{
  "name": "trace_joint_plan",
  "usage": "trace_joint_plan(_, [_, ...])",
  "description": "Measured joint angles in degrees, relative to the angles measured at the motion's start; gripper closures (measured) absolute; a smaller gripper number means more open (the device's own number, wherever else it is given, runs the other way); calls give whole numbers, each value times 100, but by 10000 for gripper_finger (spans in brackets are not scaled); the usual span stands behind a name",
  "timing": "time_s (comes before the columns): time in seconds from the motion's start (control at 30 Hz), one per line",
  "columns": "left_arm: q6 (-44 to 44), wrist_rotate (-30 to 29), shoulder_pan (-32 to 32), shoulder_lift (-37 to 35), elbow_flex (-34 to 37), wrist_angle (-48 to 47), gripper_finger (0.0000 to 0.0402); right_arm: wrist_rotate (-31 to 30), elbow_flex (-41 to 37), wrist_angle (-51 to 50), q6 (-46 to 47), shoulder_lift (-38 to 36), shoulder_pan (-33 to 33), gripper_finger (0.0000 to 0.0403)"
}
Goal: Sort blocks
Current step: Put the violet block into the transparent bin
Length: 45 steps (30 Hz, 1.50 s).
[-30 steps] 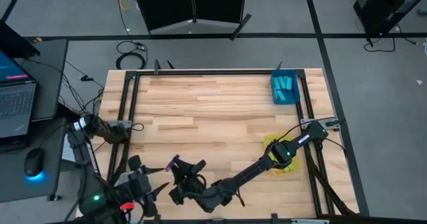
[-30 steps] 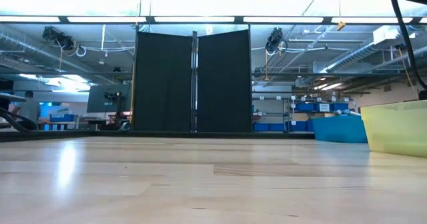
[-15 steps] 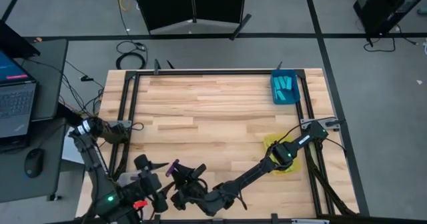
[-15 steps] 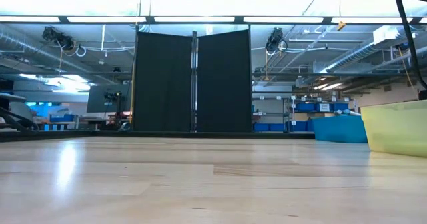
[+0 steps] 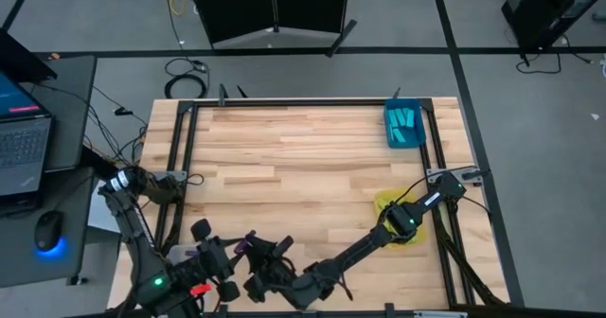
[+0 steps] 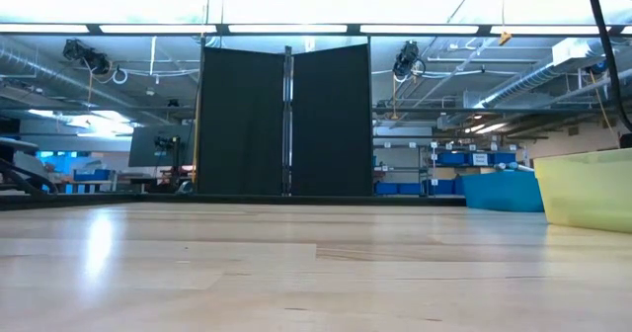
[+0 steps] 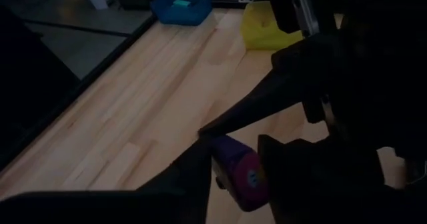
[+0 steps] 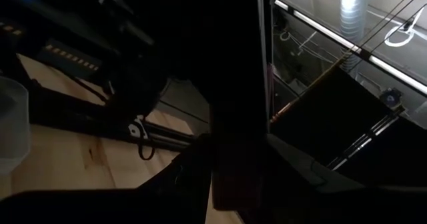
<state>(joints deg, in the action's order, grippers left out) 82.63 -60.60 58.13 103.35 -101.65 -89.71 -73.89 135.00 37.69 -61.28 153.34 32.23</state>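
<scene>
Down at seven o'clock on the worktop (image 5: 303, 157), the left gripper (image 7: 233, 167) has its fingers closing on a purple block (image 7: 239, 174). The right gripper (image 8: 233, 167), close beside it at six o'clock, pinches the same block from the other end, apparently a handover. Cyan blocks (image 5: 403, 121) lie in the blue tray (image 5: 404, 141) at one o'clock; the yellow tray (image 5: 383, 204) waits at four o'clock.
</scene>
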Motion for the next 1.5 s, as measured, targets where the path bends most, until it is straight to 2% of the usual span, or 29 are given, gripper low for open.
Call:
trace_joint_plan(0.33, [53,243,-2,-13,0,-33,336,-46,-4,3,-26,13,11,275])
trace_joint_plan(0.53, [39,329,0,-13,0,-36,337,-41,-4,3,-39,13,11,273])
trace_joint_plan(0.73, [-31,337,48,-13,0,-33,337,45,-4,13,66,13,7,251])
trace_joint_plan(1.23, [-112,396,166,-162,0,-28,337,-152,-4,232,179,13,12,157])
trace_joint_plan(1.37, [-256,455,166,-298,0,-19,337,-133,0,-61,579,8,78,145])
trace_joint_plan(1.5, [-499,575,187,-500,0,-24,337,112,0,-686,1384,8,162,145])
